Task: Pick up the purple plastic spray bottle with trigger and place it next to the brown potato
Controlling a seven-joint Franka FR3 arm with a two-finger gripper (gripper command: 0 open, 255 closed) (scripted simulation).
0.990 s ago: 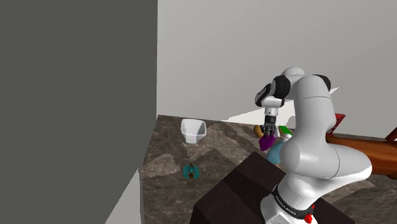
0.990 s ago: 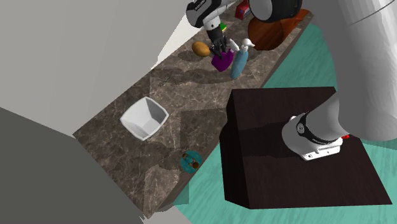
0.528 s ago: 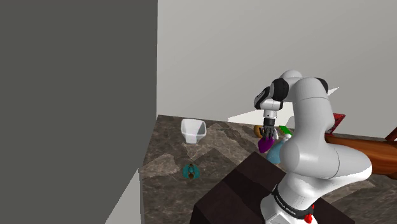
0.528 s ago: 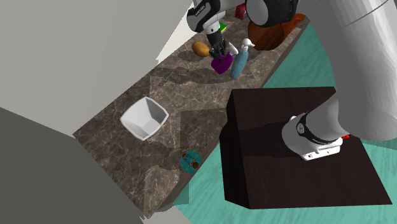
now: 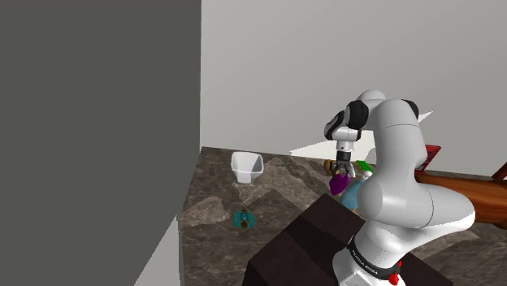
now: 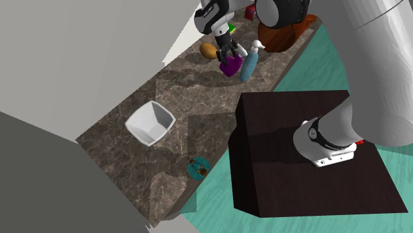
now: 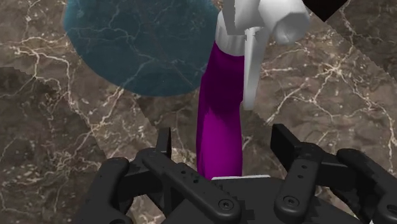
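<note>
From my end, the gripper has its fingers spread. The purple spray bottle runs between them with a clear gap on each side, so I read it as not being pinched. Its body reaches away from the gripper to a white trigger head, and under it I see the dark marbled tabletop. I judge that the bottle is resting there, but I can't say for sure whether it is upright or leaning.

Just beside the gripper, on one flank of the purple bottle, is a teal-blue bottle with a white top. On the gripper's other flank, close by, lies the brown potato. The purple bottle sits between the two, just beside the potato, though I can't tell whether they touch.

By my reckoning the pick and the carry are done and the bottle is where the task wants it. What is left is to take the gripper straight up and clear without clipping the trigger head or the teal-blue bottle, then check that the purple bottle settles near the potato.

Well apart from the gripper, further along the tabletop, are a white tub and, beyond it near the edge, a small teal object. I don't expect either to matter here.
</note>
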